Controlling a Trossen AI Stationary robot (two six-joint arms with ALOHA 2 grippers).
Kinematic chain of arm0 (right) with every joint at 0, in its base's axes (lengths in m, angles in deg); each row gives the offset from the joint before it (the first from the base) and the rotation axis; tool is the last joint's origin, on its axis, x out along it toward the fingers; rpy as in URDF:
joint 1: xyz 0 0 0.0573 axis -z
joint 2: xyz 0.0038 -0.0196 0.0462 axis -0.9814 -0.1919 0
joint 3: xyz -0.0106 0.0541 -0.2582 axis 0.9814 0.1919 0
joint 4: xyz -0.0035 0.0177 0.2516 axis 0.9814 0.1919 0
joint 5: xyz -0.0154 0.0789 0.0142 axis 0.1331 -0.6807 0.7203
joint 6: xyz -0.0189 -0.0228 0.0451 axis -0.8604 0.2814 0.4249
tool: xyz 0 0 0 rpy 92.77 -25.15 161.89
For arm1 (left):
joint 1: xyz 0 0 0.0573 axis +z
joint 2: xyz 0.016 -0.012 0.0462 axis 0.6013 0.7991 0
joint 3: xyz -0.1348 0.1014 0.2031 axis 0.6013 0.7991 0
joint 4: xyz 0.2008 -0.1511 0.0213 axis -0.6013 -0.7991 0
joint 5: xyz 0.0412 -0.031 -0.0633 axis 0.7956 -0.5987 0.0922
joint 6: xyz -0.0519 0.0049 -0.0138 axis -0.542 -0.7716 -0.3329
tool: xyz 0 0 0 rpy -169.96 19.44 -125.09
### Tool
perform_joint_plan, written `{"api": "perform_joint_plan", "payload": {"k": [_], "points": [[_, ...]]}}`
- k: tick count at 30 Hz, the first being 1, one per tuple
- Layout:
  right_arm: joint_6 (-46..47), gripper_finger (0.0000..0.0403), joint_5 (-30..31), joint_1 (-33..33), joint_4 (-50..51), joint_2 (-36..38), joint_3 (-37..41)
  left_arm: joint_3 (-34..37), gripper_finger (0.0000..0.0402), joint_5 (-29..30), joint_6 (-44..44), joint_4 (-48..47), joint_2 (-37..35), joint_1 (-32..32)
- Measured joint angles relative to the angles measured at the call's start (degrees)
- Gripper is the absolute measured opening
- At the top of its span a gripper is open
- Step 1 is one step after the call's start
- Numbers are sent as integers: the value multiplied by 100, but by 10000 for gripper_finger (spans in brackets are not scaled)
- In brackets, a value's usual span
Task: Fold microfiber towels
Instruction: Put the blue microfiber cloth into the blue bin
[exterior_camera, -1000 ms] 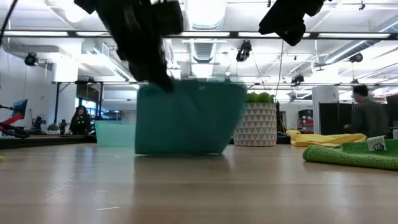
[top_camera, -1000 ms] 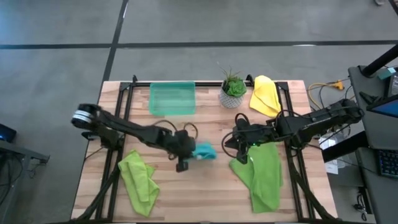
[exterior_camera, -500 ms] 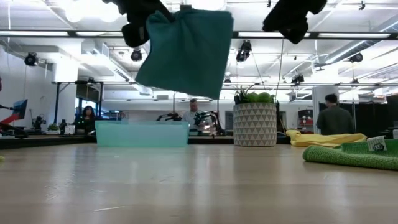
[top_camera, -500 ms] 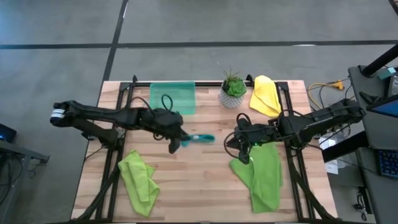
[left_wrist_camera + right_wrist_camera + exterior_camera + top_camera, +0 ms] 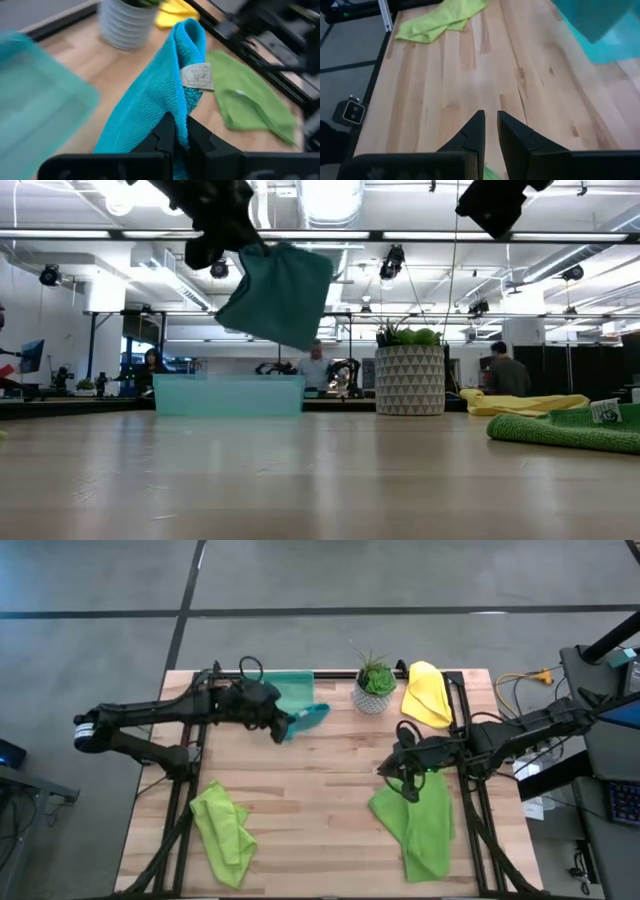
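The teal towel (image 5: 308, 717) hangs folded in the air over the near right corner of the see-through green tray (image 5: 272, 690), with my left gripper (image 5: 285, 727) shut on it. In the low view the teal towel (image 5: 278, 295) hangs well above the table. My right gripper (image 5: 402, 778) hovers over the far end of a lime green towel (image 5: 420, 825), its fingers a narrow gap apart with nothing between them (image 5: 490, 122). A second lime green towel (image 5: 225, 835) lies crumpled near left. The yellow towel (image 5: 425, 692) lies at the far right. My left gripper pinches a folded edge of the teal towel (image 5: 172, 112) between its two fingers, several layers thick, near the white label (image 5: 197, 77). The fingers slant down from the table's left. The towel is lifted clear and hangs slack below the fingers (image 5: 245, 260).
A small potted plant (image 5: 375, 682) stands at the far edge between the tray and the yellow towel. Bare wood (image 5: 320, 800) lies between the two lime green towels. People move about in the room beyond the table in the low view.
My left gripper has risen and swung toward the table's far edge and the tray, rolling as it went. The teal towel, whose lower edge was at the table top, now hangs clear above it. My right gripper has drawn back a little toward the table's right edge.
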Motion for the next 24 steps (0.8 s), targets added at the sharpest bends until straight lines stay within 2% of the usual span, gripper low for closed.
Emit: {"api": "perform_joint_plan", "payload": {"k": [10,15,20,24], "points": [[-54,46,460,13,-15,284,247,59,0,229,-160,51,1,1196],[62,46,773,17,-31,313,292,217,0,193,-467,140,282,1630],[81,46,989,88,-27,315,295,593,0,64,-1034,1563,1031,1818],[229,46,991,149,-32,354,294,1018,0,116,-2014,2930,1501,1973]]}}
